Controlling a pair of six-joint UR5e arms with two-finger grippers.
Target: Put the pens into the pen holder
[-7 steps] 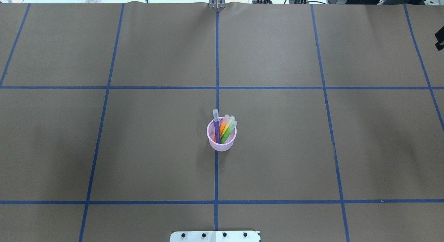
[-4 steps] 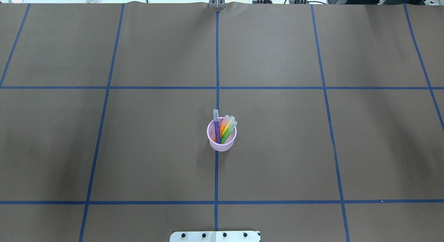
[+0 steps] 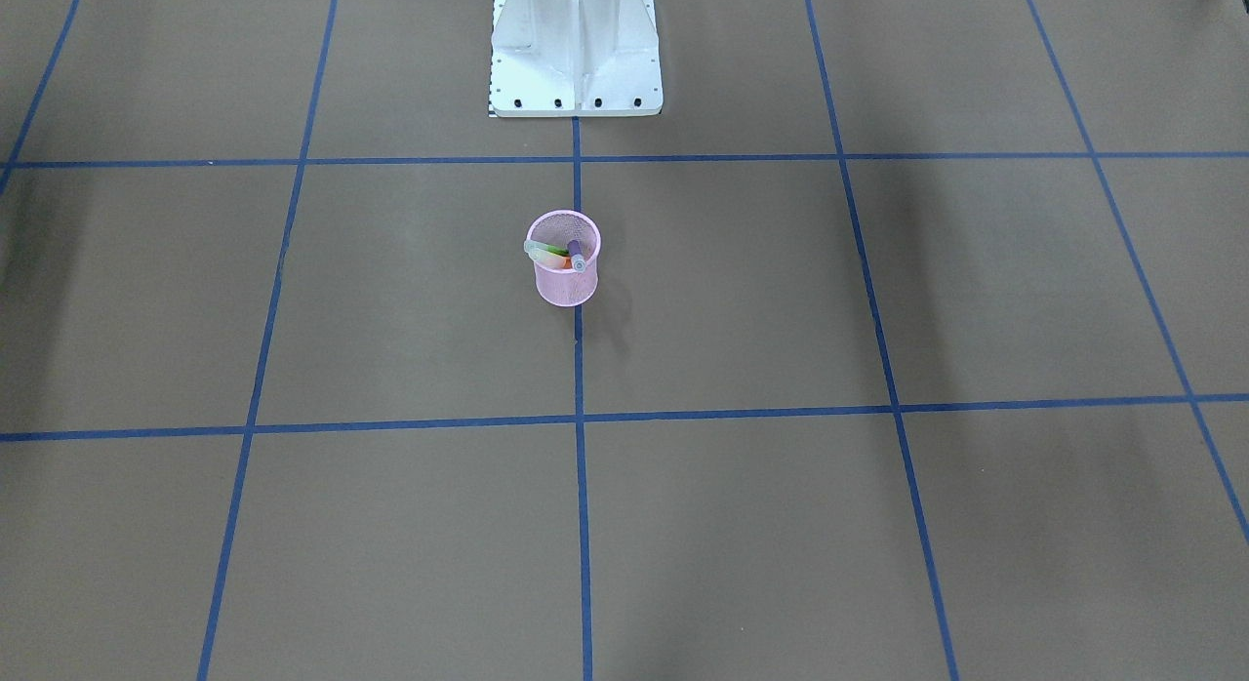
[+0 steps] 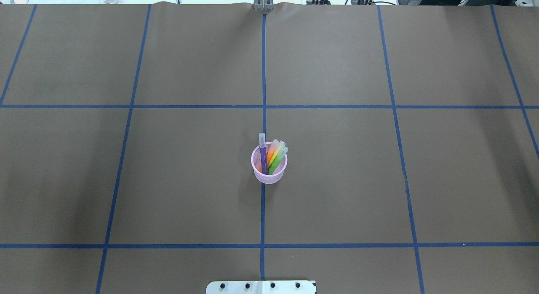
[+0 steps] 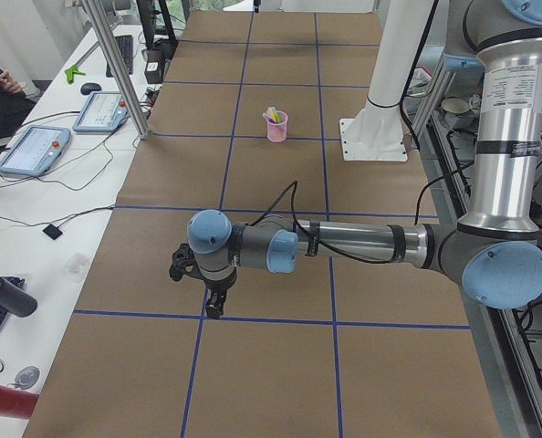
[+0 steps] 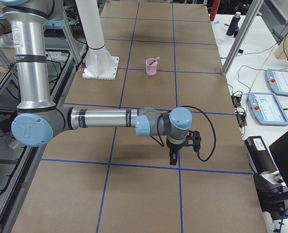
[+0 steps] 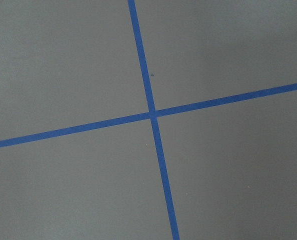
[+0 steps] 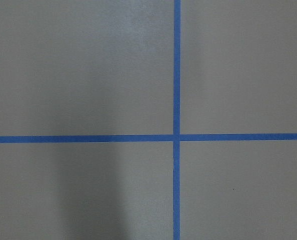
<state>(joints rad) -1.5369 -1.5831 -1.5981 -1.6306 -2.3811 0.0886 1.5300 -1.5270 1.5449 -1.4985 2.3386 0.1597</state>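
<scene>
The pink mesh pen holder [image 4: 268,176] stands upright on the table's centre line and also shows in the front view [image 3: 566,285]. The purple pen [image 4: 263,157], orange pen [image 4: 271,152], yellow pen [image 4: 275,156] and green pen [image 4: 278,159] all stand in it, pale caps up. My left gripper [image 5: 214,307] shows only in the exterior left view, high over the table's left end, far from the holder [image 5: 277,130]. My right gripper [image 6: 172,160] shows mainly in the exterior right view, over the right end. I cannot tell if either is open.
Brown paper with a blue tape grid [image 4: 263,106] covers the table. The white robot base [image 3: 576,47] stands on the near side of the holder. Both wrist views show only paper and a tape cross [image 7: 152,115]. Control tablets [image 5: 34,146] lie beyond the far edge.
A dark part of the right arm at the overhead view's right edge one second ago has left that view. The holder and pens have not moved.
</scene>
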